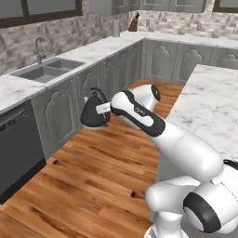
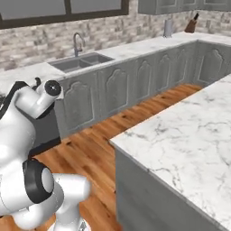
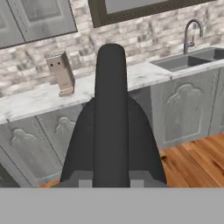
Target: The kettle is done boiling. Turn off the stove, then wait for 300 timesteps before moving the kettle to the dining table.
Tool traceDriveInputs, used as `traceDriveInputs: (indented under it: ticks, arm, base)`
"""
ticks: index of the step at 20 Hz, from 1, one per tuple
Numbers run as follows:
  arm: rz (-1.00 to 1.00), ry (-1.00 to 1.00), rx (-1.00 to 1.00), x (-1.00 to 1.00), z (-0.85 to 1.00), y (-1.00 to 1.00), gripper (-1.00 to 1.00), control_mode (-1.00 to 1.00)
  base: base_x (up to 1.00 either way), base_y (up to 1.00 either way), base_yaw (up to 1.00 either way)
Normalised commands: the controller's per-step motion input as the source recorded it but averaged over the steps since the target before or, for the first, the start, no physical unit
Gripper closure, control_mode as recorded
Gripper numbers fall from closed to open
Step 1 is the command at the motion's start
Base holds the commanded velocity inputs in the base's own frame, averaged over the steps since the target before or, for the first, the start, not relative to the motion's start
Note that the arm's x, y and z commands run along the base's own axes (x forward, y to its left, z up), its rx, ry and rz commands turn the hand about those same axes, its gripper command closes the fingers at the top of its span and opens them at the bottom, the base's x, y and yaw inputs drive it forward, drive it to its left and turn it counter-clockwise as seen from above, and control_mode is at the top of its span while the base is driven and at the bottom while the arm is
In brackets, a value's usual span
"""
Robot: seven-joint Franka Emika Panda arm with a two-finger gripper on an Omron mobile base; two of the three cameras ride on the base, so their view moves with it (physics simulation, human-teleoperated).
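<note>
Hanging in mid-air above the wood floor (image 1: 93, 176), the dark kettle (image 1: 94, 114) rides at the end of the white arm, carried well clear of every surface. The pincer (image 1: 103, 109) is clamped on the kettle's arched handle (image 3: 111, 109), which in the hand view rises as a broad black band over the rounded body. The marble-topped dining table (image 2: 189, 135) stands to the arm's right, its near corner jutting toward the floor, well apart from the kettle. Across the aisle runs a marble surface (image 1: 18, 88) on grey cabinets (image 1: 60, 116), with a sink (image 1: 44, 70) and curved faucet (image 1: 39, 48) set into it. A knife block (image 1: 134, 22) stands at its far corner.
</note>
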Motion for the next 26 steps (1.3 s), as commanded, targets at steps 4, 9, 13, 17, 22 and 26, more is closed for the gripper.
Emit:
traceDriveInputs:
  ticks: [4, 9, 13, 17, 22, 26]
  arm:
    - [0.00, 0.00, 0.00, 0.00, 0.00, 0.00, 1.00, 1.00]
    - [0.00, 0.00, 0.00, 0.00, 0.00, 0.00, 1.00, 1.00]
    - [0.00, 0.00, 0.00, 0.00, 0.00, 0.00, 1.00, 1.00]
    - [0.00, 0.00, 0.00, 0.00, 0.00, 0.00, 1.00, 1.00]
    - [0.00, 0.00, 0.00, 0.00, 0.00, 0.00, 1.00, 1.00]
    - [0.00, 0.00, 0.00, 0.00, 0.00, 0.00, 1.00, 1.00]
  base:
    - [-0.06, 0.10, -0.62]
    - [-0.10, 0.02, -0.64]
    - [0.06, 0.32, -0.61]
    - [0.08, 0.38, -0.60]
    - [0.00, 0.04, -0.55]
    - [0.00, -0.57, -0.30]
